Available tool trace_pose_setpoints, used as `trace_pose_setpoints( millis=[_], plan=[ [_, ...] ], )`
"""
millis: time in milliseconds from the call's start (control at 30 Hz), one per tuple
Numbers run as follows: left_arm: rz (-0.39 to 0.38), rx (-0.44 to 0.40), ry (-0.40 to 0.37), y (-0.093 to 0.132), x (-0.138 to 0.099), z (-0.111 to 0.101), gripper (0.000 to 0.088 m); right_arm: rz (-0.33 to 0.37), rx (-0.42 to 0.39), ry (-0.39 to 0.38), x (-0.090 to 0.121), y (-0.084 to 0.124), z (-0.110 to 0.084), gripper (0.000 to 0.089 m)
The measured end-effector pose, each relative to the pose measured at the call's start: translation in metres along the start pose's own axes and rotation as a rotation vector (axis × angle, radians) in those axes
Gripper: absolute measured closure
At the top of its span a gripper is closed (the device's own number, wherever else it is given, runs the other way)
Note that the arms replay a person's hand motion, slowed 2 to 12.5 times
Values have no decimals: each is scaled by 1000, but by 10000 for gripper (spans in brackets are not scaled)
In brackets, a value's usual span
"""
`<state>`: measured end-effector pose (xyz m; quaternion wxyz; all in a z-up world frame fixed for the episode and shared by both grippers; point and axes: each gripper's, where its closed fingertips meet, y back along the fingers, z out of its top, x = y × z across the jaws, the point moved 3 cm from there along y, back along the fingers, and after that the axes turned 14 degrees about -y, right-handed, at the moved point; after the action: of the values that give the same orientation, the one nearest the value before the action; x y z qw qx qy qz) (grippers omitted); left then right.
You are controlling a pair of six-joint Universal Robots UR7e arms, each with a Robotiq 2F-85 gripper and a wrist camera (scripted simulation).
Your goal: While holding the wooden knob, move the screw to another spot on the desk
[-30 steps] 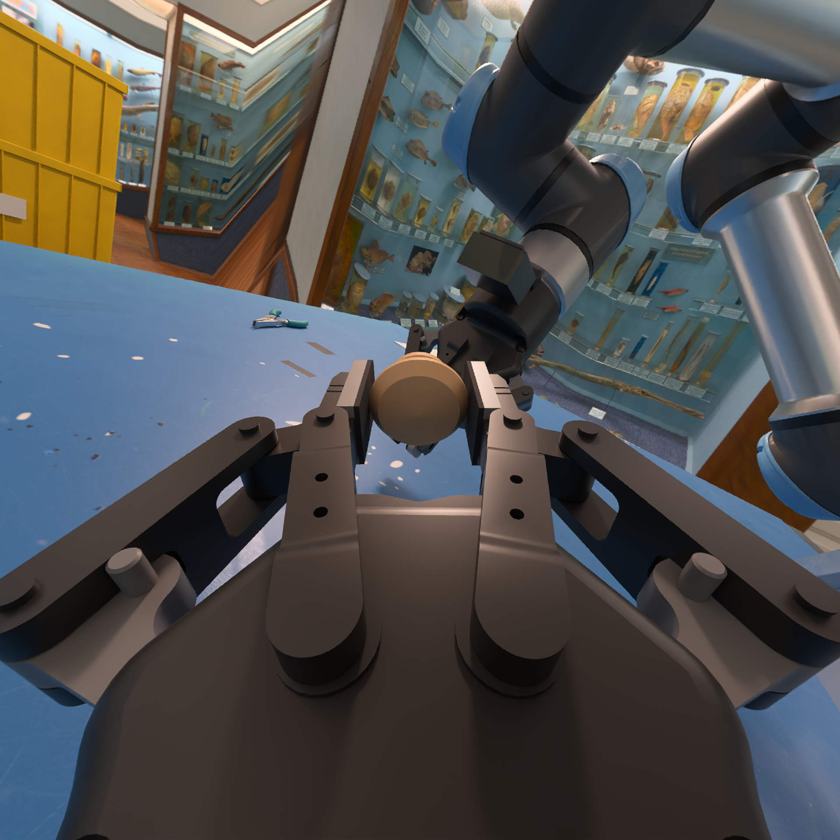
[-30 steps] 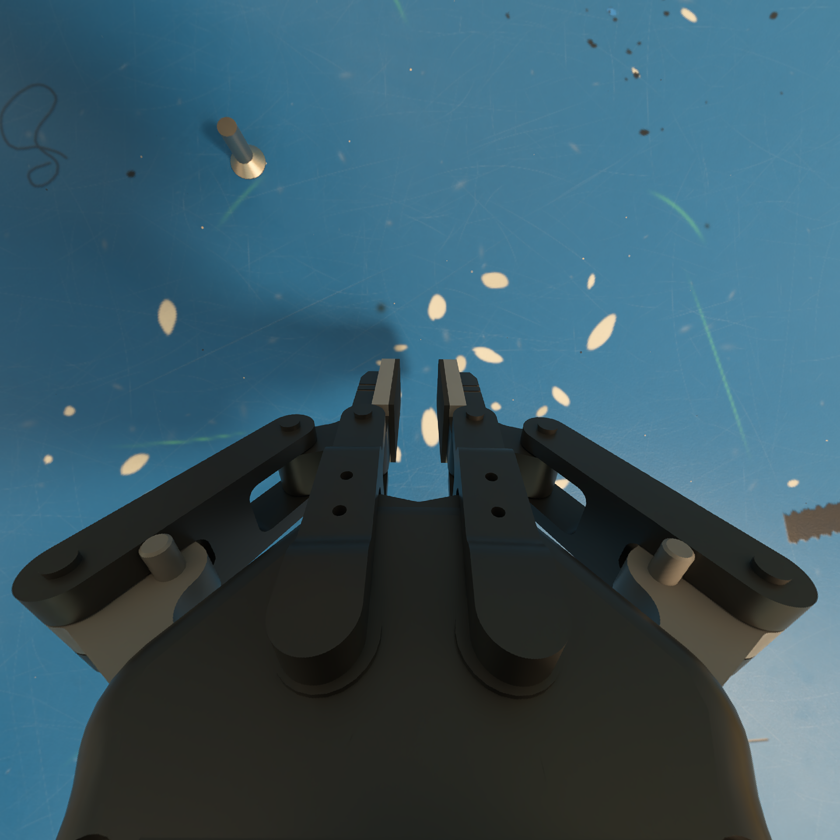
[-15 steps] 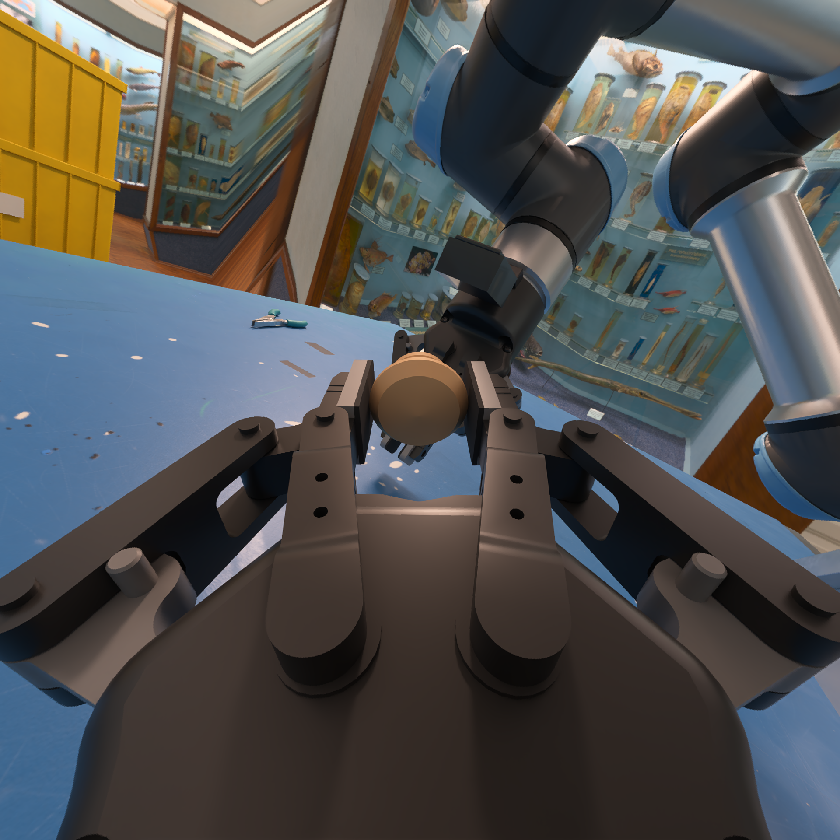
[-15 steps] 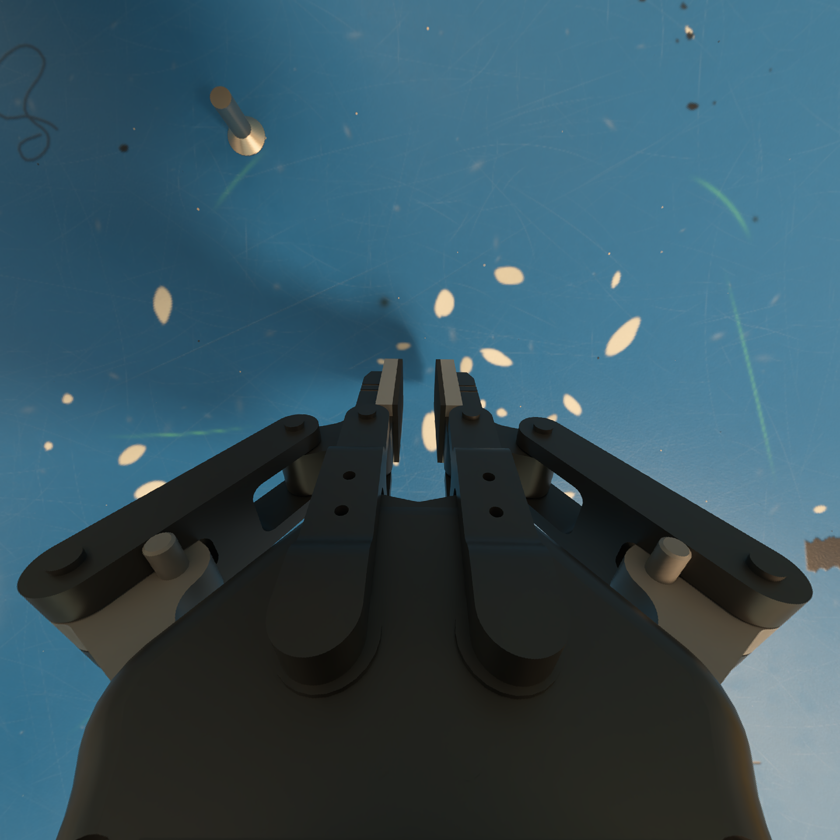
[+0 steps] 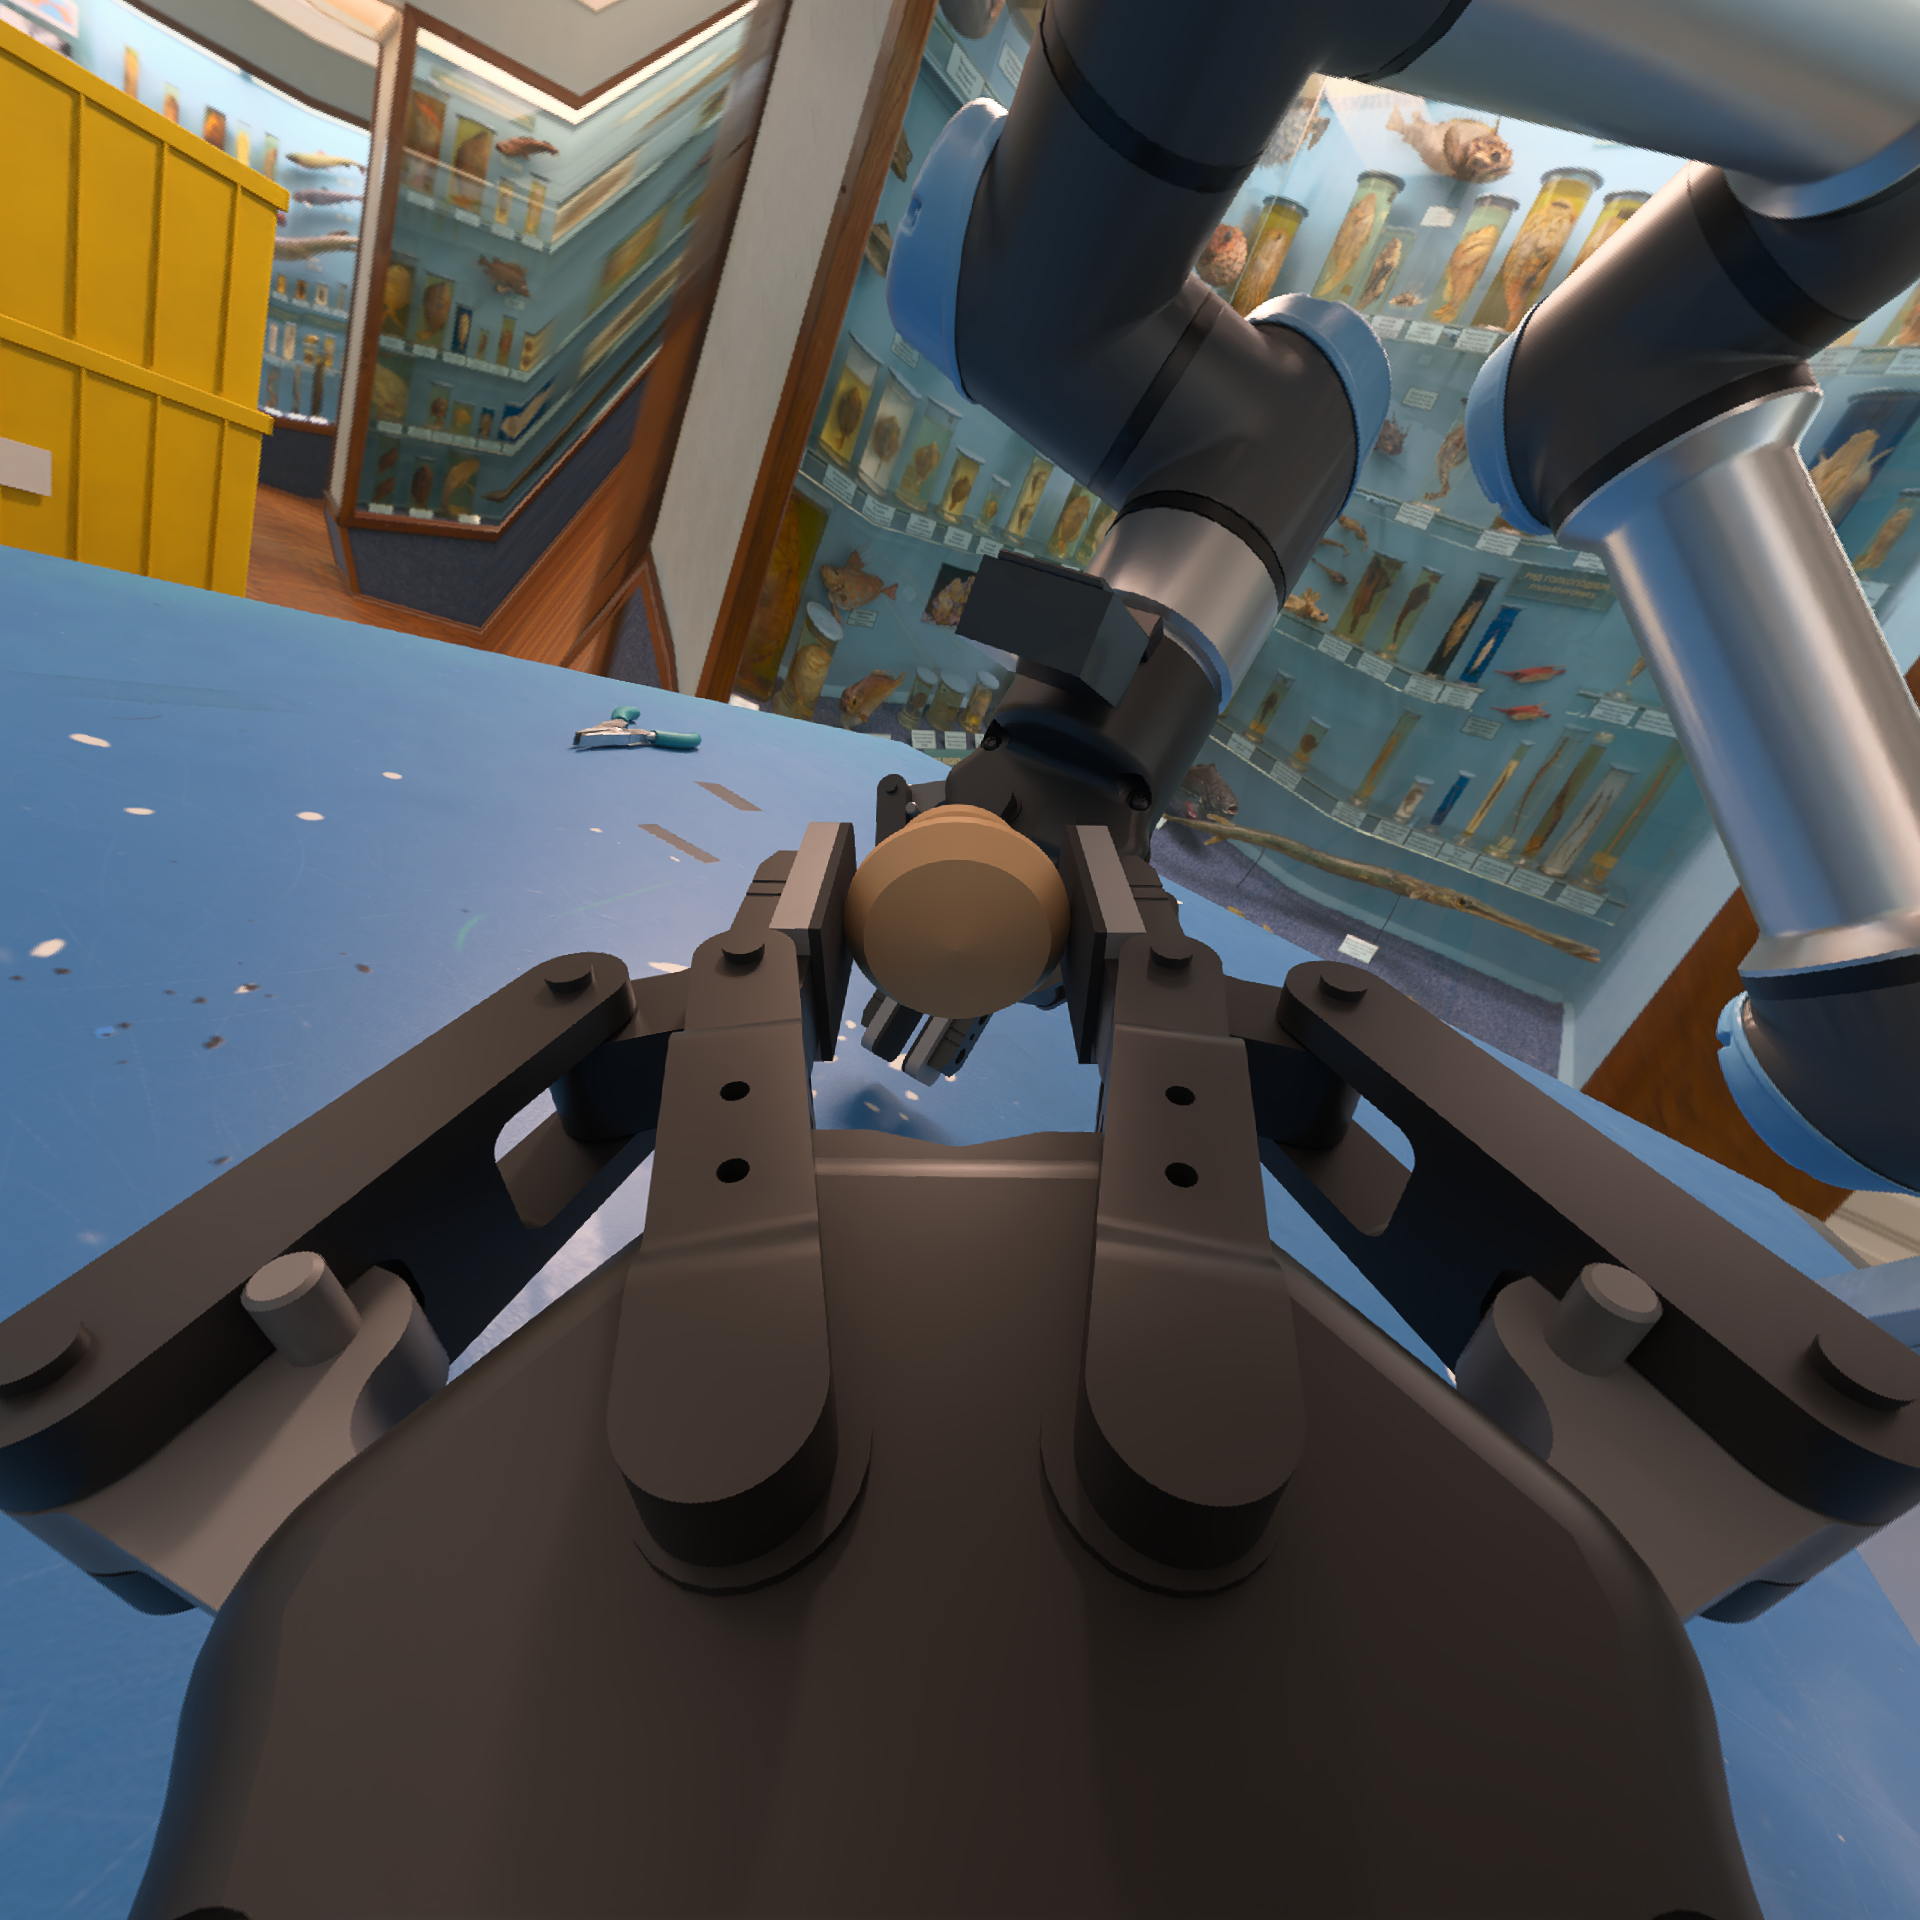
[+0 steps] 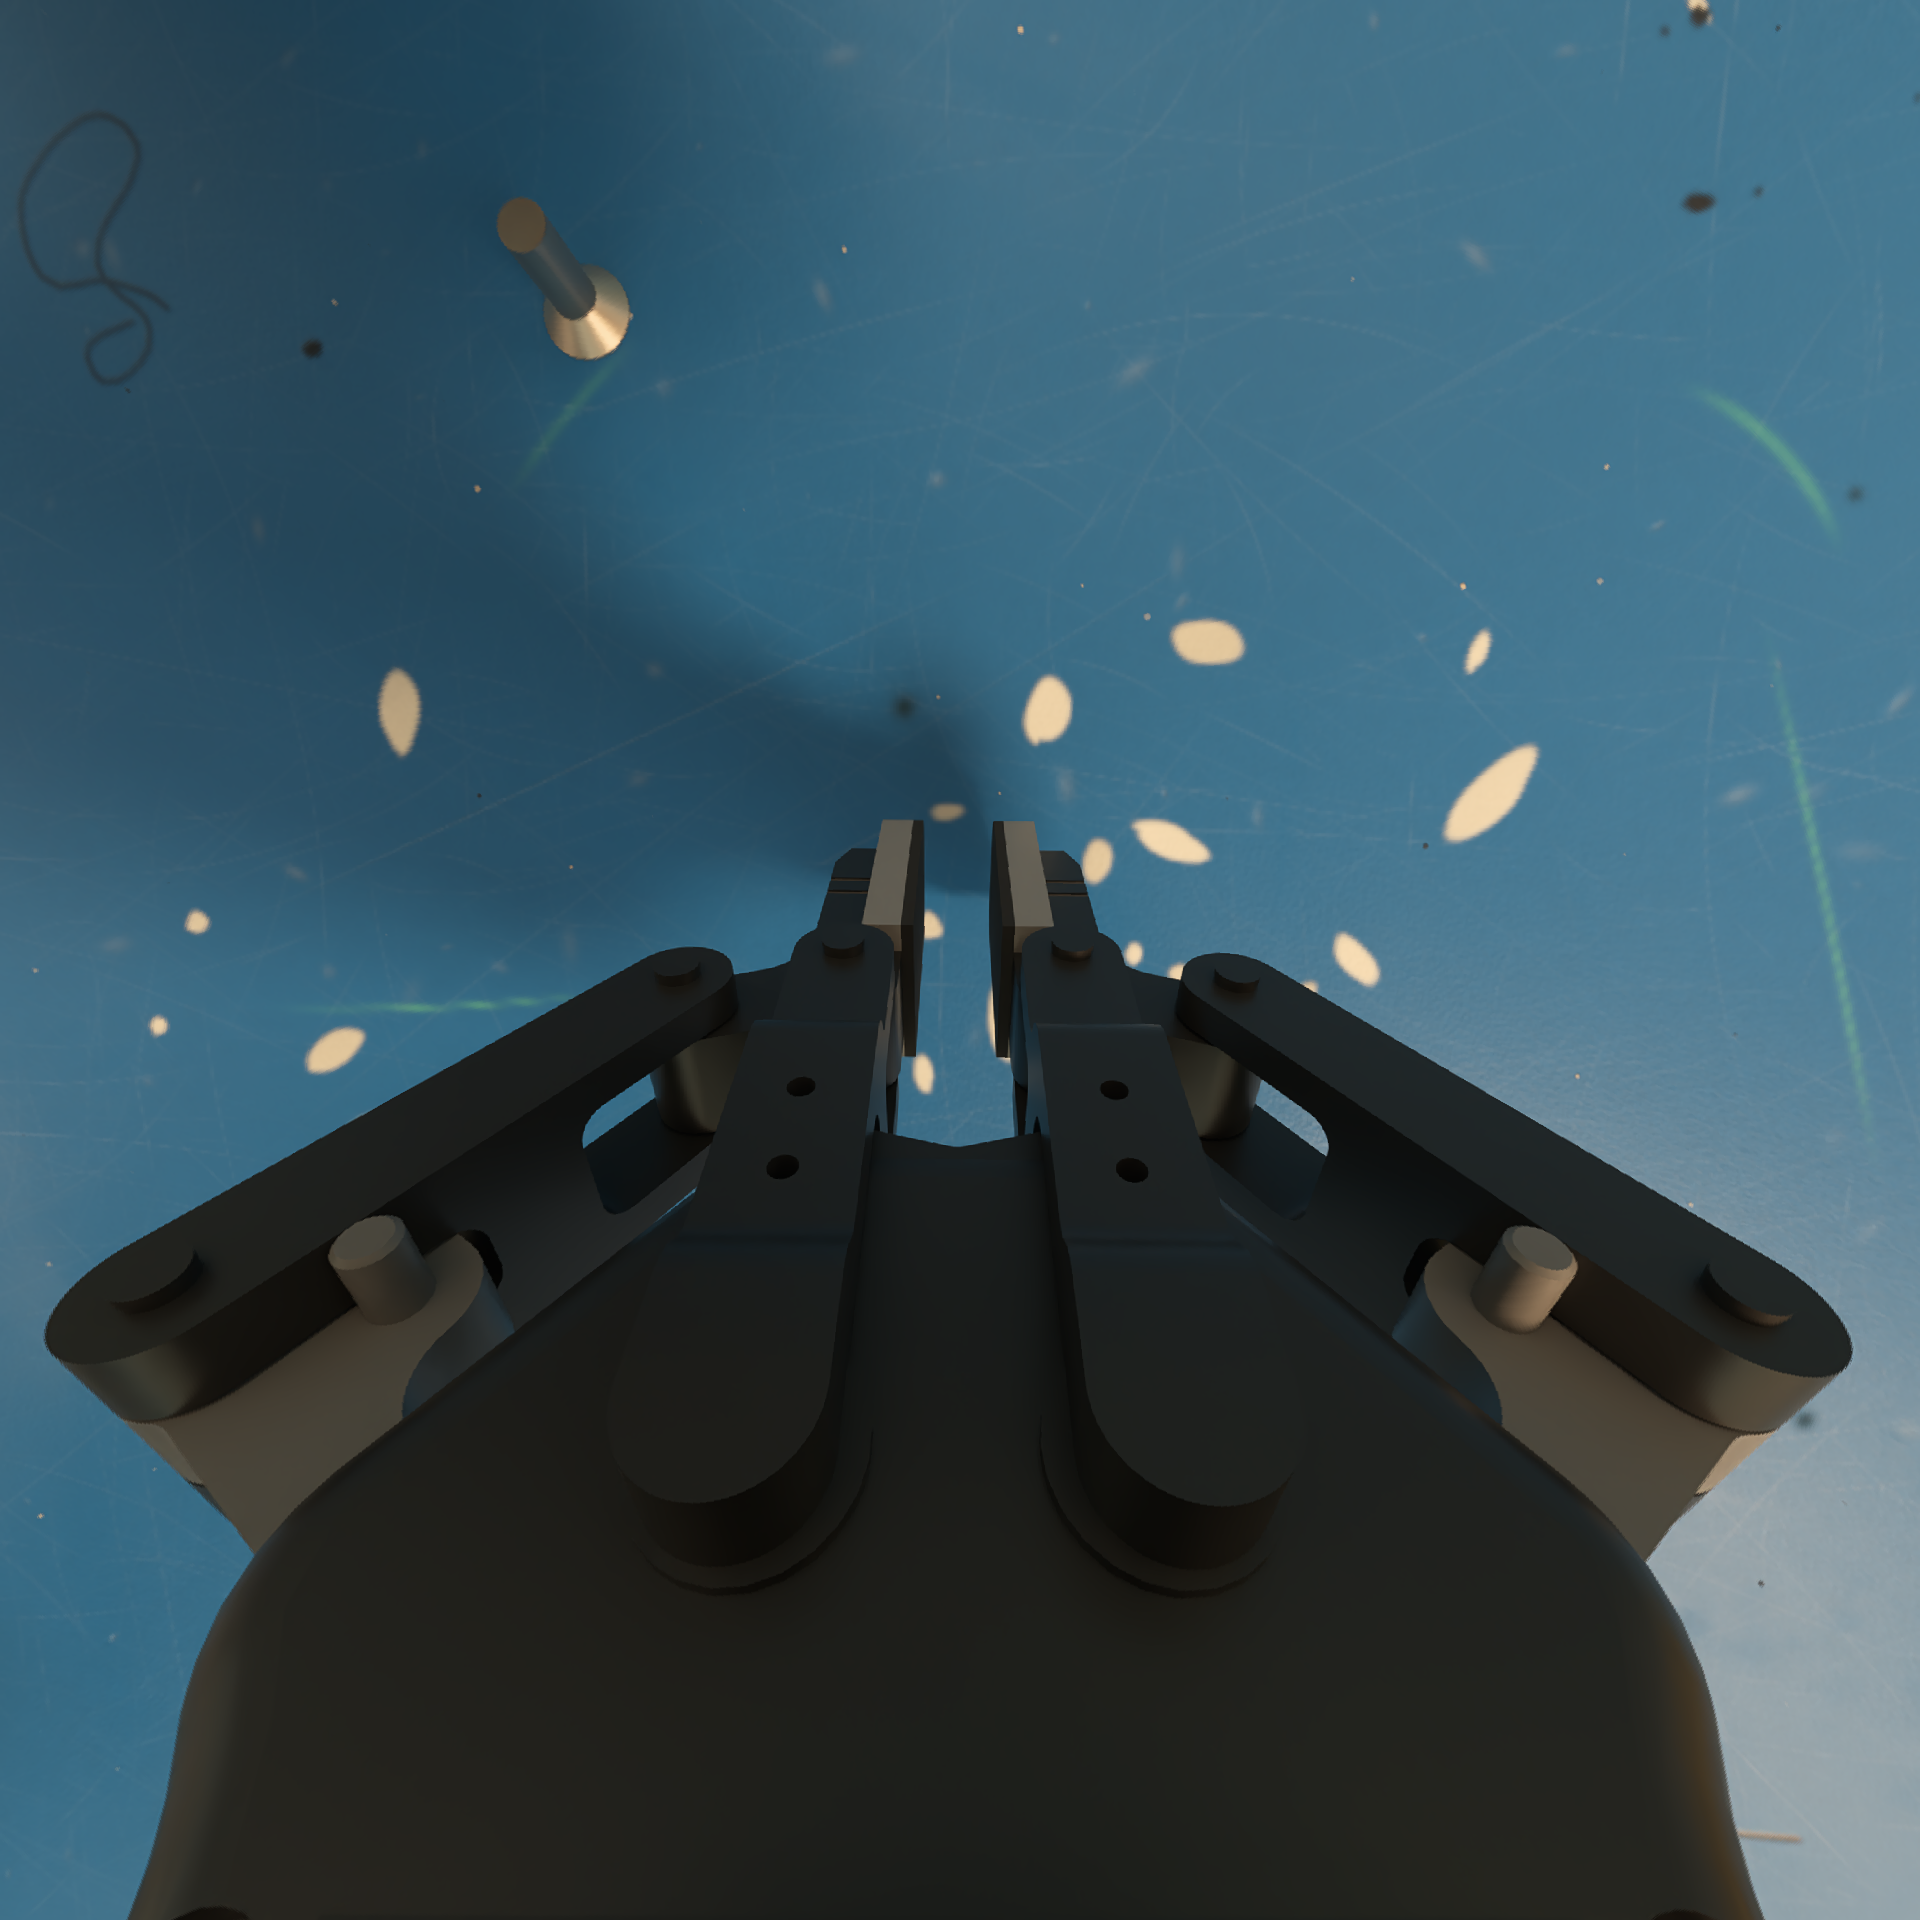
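My left gripper point(image 5: 954, 906) is shut on the round wooden knob point(image 5: 956, 930) and holds it above the blue desk point(image 5: 312, 935). My right gripper point(image 6: 957, 831) points down at the desk point(image 6: 1351, 312), empty, its jaws nearly shut with a narrow gap. The metal screw point(image 6: 569, 291) rests on the desk far to the upper left of its fingertips, untouched. In the left wrist view the right gripper's fingertips point(image 5: 935, 1039) hang just behind and below the knob.
The right arm point(image 5: 1143, 312) reaches over the desk from the upper right. Teal-handled pliers point(image 5: 636, 736) lie near the far edge, a yellow crate point(image 5: 114, 343) stands beyond it. A black thread loop point(image 6: 94, 249) lies left of the screw. Pale flecks dot the desk.
The right gripper has swung left and come lower, closer behind the knob. Its jaw gap has narrowed slightly. The left gripper and the knob have not moved.
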<state>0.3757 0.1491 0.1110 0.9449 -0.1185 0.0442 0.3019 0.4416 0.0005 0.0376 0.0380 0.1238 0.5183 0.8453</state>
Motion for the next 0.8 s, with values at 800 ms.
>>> trace_pose_setpoints(
  millis=[800],
  plan=[
    [-2, -1, 7, 0, 0, 0, 532, 73, -59, -60, 3, 0, 6, 751]
  ],
)
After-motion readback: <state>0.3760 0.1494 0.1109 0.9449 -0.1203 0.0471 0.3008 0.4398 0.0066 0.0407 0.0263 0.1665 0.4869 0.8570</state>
